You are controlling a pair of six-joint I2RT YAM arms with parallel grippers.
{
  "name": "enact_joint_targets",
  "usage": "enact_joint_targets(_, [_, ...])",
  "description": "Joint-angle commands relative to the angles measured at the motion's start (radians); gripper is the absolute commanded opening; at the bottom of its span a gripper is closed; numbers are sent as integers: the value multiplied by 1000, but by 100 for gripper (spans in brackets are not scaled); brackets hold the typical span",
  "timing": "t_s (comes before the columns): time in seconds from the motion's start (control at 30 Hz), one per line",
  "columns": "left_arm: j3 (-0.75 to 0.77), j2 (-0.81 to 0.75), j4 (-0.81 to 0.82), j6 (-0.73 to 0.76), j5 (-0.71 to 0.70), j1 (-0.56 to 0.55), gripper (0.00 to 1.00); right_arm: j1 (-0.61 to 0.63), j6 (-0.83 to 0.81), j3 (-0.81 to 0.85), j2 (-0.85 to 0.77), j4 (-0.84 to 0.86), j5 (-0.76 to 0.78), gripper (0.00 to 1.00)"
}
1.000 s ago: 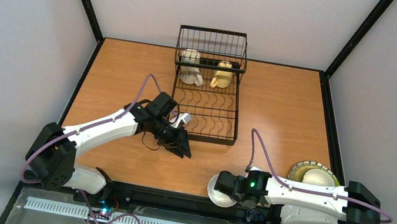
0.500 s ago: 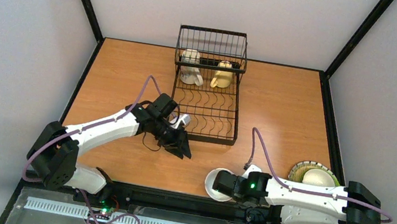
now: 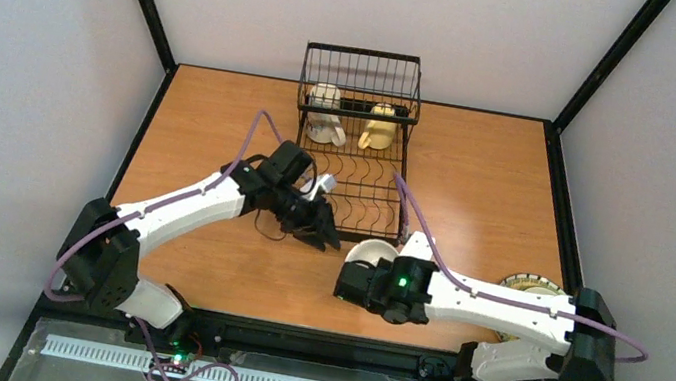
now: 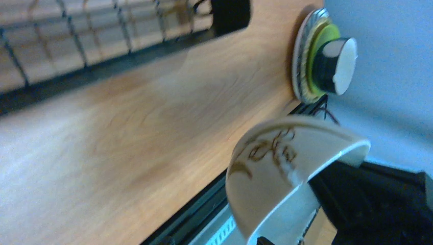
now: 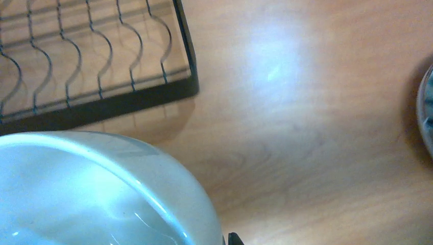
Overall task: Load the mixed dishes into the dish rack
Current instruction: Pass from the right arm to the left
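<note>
The black wire dish rack [image 3: 351,177] stands at the table's middle back, with the white mug [image 3: 325,120] and the cream-yellow mug [image 3: 379,129] in its basket. My right gripper [image 3: 359,273] is shut on the rim of the white bowl with the small motif [image 3: 373,254] and holds it up just in front of the rack's near right corner. The bowl fills the lower left of the right wrist view [image 5: 97,194] and shows in the left wrist view [image 4: 281,168]. My left gripper [image 3: 319,233] looks open and empty, just left of the bowl.
A stack of dishes [image 3: 531,280] sits at the right edge, mostly hidden by my right arm. In the left wrist view the stack [image 4: 319,61] shows a teal-and-white rim, a lime-green plate and a white dish. The rack's front rail [image 5: 102,107] is close to the bowl.
My right arm lifted the white bowl from the table's near edge and carried it away from me and left, up to the rack's front. My left gripper moved slightly towards the rack.
</note>
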Motion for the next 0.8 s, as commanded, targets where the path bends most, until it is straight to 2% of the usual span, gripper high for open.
enact_joint_targets(0.0, [160, 48, 25, -5, -40, -7, 92, -5, -72, 141, 62, -170, 272, 2])
enact_joint_targets(0.2, [352, 97, 46, -50, -52, -7, 93, -70, -181, 226, 88, -171, 357, 2])
enact_joint_targets(0.5, [464, 134, 76, -71, -48, -7, 93, -127, -437, 327, 118, -170, 550, 2])
enact_joint_targets(0.77, [557, 160, 64, -148, -1, 11, 94, -210, -583, 463, 157, -167, 670, 2])
